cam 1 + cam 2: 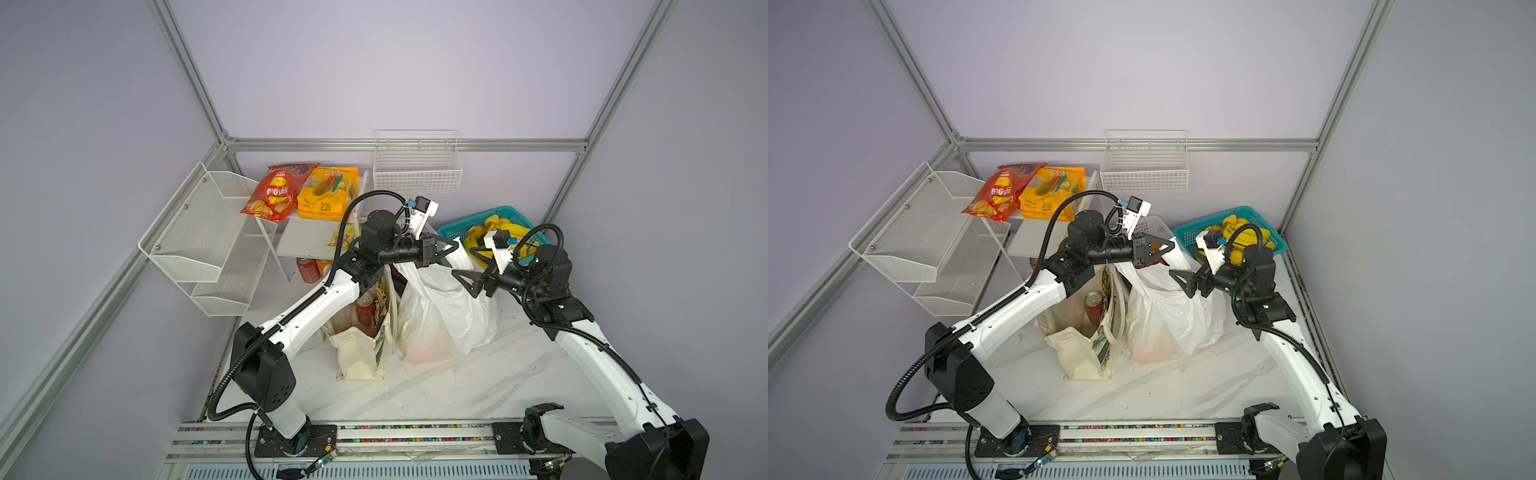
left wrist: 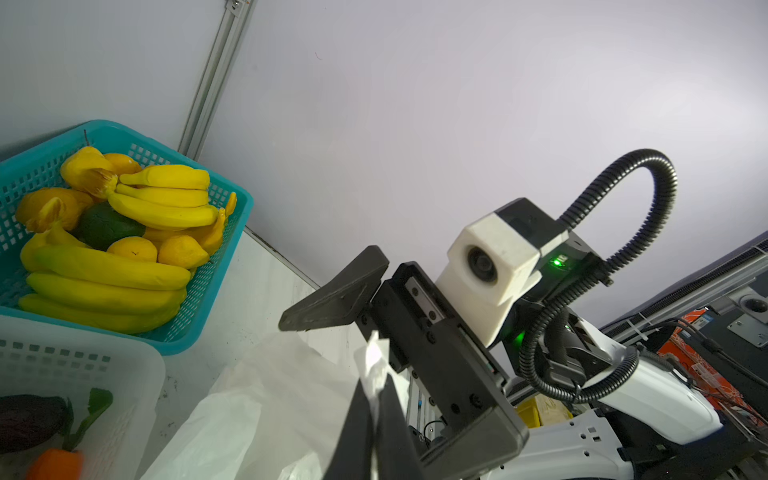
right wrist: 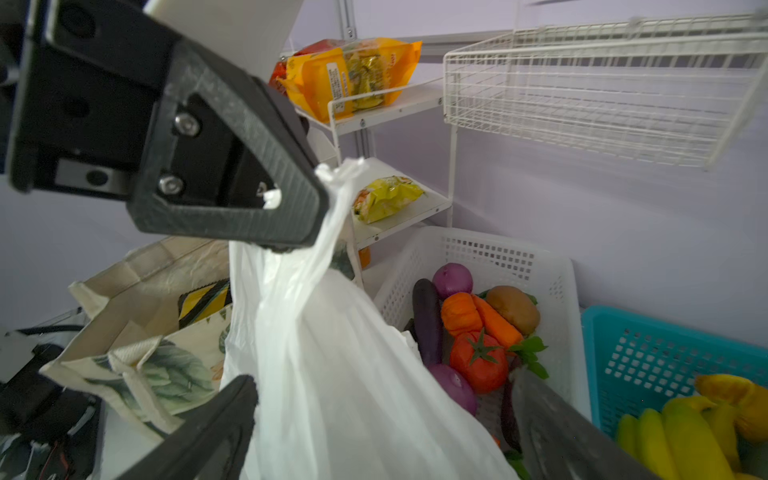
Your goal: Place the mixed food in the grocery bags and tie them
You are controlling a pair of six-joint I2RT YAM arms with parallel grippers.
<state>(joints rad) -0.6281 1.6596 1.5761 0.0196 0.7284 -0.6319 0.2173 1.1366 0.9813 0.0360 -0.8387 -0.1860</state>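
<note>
The cream tote stands open, holding an upright reddish can and a black-yellow packet. Just right, the white plastic bag stands, handle raised.

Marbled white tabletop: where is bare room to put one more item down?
Bare: the front strip between the cream canvas tote, the thin white plastic carrier bag and the front metal rail. Crowded: the back, around the teal plastic basket and white shelf rack.

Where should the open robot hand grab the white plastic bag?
Probably the bunched neck of the plastic bag, just under the left gripper. The right gripper should come sideways from the teal basket side: the bag hangs stretched and narrow there, wide, floppy lower.
</note>
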